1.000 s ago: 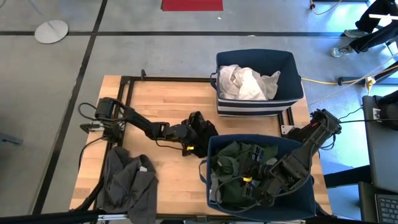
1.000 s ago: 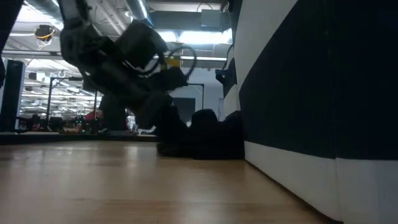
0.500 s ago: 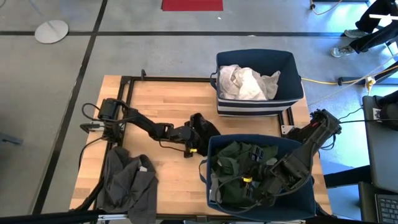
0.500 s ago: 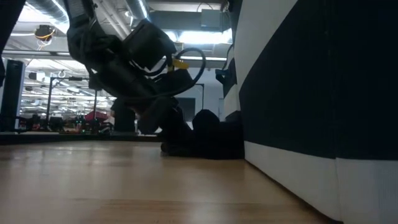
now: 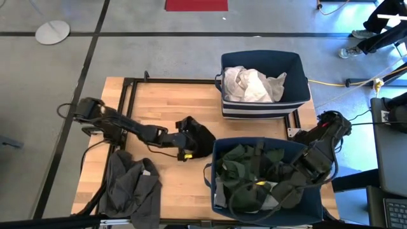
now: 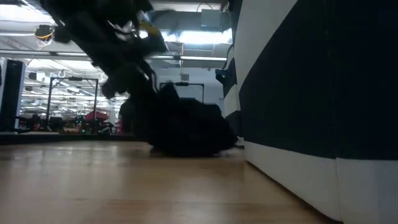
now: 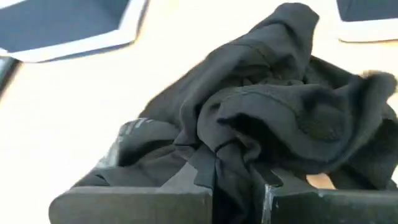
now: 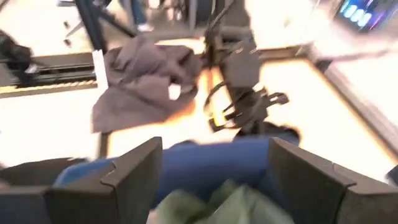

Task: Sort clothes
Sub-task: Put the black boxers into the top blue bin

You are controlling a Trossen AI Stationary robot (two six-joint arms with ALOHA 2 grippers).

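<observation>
A black garment [image 5: 196, 136] lies bunched on the wooden table, just left of the near navy bin [image 5: 216, 147], and shows up close in the left wrist view [image 7: 292, 106]. My left gripper [image 5: 180, 145] is shut on its left side. My right gripper [image 8: 217, 180] hangs open over dark green clothes [image 5: 245, 168] inside the near bin, touching nothing. White clothes [image 5: 251, 84] fill the far bin [image 5: 292, 63]. A charcoal grey garment [image 5: 130, 186] lies spread at the table's near left corner. My left gripper pinches a raised fold of the black garment [image 7: 231, 157] between its two fingers, at the garment's left side. The fingers come slanting down from the table's left. The garment's bulk rests on the table [image 6: 186, 146], bunched and slack.
Bare wood [image 5: 159, 102] stretches between the left arm and the far bin. A black metal frame [image 5: 130, 86] runs along the table's far and left sides. The near bin's wall [image 6: 298, 112] stands close to the right of the black garment.
My left gripper has shut on the black garment and drawn back toward the table's left edge. The garment has slid with it a little way from the near bin and bunched higher. My right arm has shifted slightly over the near bin, still open.
</observation>
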